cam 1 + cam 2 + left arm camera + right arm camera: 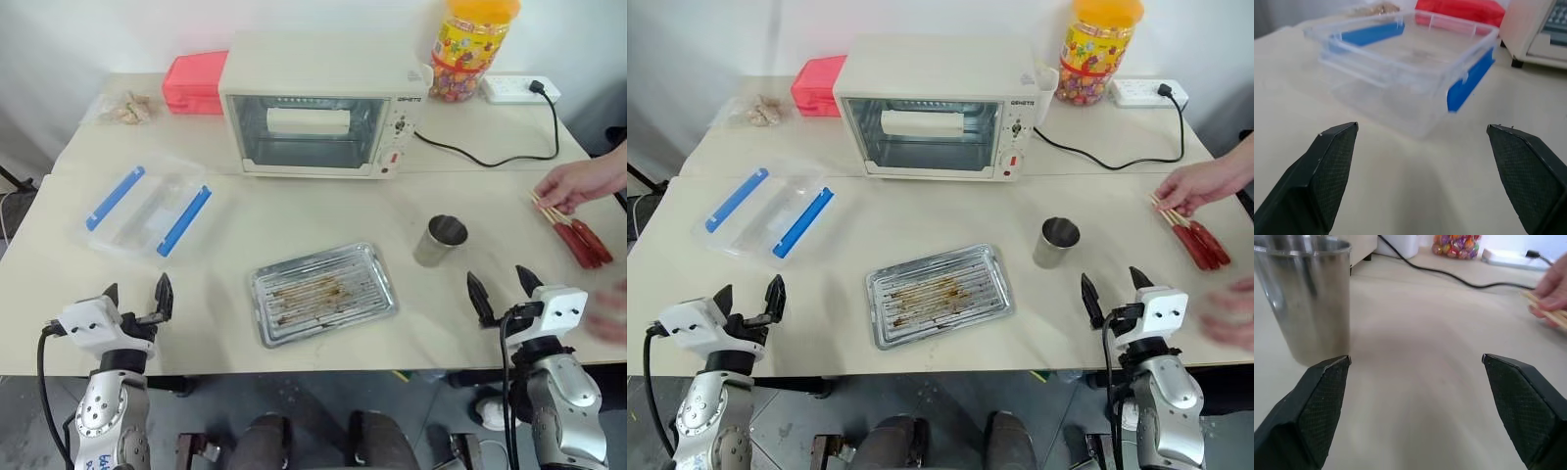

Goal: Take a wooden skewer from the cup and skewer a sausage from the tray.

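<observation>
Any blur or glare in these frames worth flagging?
Right eye view: the person's nearer hand at the table's right edge is motion-smeared; the hand on the skewered sausages is sharper. Left wrist view: clear plastic box soft, end effector fingers crisp. Right wrist view: steel cup shows streaky reflections, background defocused.

Lab mock-kitchen: toaster oven (318, 108) on plain table (294, 211).

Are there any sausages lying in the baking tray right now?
No, the baking tray holds only brown grease stains; the sausages lie on the table by a person's hand.
</observation>
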### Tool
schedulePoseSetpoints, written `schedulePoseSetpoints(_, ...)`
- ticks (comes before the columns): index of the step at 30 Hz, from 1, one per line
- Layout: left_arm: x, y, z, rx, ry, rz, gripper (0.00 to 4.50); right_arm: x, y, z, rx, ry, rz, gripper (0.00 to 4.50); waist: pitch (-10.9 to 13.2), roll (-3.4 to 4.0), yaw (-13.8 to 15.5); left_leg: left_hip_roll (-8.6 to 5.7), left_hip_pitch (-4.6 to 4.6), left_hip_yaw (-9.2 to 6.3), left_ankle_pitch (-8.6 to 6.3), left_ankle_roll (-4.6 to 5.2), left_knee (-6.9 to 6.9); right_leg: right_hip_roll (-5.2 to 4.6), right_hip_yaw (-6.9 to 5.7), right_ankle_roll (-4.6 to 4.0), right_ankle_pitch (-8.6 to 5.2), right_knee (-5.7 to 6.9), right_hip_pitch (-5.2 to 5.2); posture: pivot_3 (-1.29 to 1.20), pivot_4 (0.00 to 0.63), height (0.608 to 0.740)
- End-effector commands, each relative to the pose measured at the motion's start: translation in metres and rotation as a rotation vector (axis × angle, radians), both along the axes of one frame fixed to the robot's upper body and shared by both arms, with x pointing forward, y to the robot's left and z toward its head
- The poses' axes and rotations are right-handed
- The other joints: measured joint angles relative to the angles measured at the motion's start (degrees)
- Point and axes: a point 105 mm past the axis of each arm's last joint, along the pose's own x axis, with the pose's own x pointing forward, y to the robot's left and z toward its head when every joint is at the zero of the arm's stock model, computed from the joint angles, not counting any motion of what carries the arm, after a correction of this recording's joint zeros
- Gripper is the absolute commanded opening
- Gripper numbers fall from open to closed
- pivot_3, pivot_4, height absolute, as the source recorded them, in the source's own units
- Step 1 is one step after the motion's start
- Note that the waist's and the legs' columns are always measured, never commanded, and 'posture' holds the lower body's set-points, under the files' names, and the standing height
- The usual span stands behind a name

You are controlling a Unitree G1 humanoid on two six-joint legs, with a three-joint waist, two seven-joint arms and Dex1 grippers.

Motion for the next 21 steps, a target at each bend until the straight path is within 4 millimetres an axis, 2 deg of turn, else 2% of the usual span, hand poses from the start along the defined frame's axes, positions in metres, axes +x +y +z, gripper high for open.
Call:
schedulePoseSetpoints(1,0.002,-0.007,0.007,0.024,-0.022,-0.013,4.47,-0.004,0.002,0.002,0.010,-0.016,-0.020,4.50,0.0,0.00,0.2,-0.01,0.00,0.00,0.00,0.00,0.01,-0.01,0.00,0.00,0.00,-0.01,0.01,0.00,0.150,0.740)
schedulePoseSetpoints(5,0.006,-0.017,0.010,0.027,-0.023,-0.058,4.47,-0.010,0.001,-0.004,0.021,-0.009,-0.111,4.50,0.0,0.01,0.4,0.00,0.00,0.00,0.00,0.00,0.02,0.00,0.03,0.00,0.00,0.02,-0.01,0.00,0.150,0.740)
schedulePoseSetpoints(8,0.004,-0.017,0.008,-0.006,-0.023,-0.037,4.47,-0.010,0.003,-0.004,0.013,-0.006,-0.134,4.50,0.0,0.02,0.4,0.00,-0.02,0.01,0.00,0.00,-0.03,0.00,0.05,0.00,0.00,0.02,-0.07,0.00,0.150,0.740)
schedulePoseSetpoints(16,0.006,-0.016,0.014,0.034,-0.028,-0.013,4.47,-0.004,0.003,-0.007,0.050,-0.015,-0.144,4.50,0.0,0.01,0.3,0.01,-0.01,0.06,0.00,0.00,-0.02,0.02,0.08,0.00,0.00,0.04,-0.08,0.00,0.150,0.740)
schedulePoseSetpoints(21,0.003,-0.013,0.005,0.037,0.006,-0.009,4.47,-0.005,0.005,-0.010,0.070,-0.026,-0.163,4.50,0.0,0.01,0.4,0.01,-0.01,0.06,0.00,0.00,-0.03,0.02,0.07,0.00,0.00,0.04,-0.09,0.00,0.150,0.740)
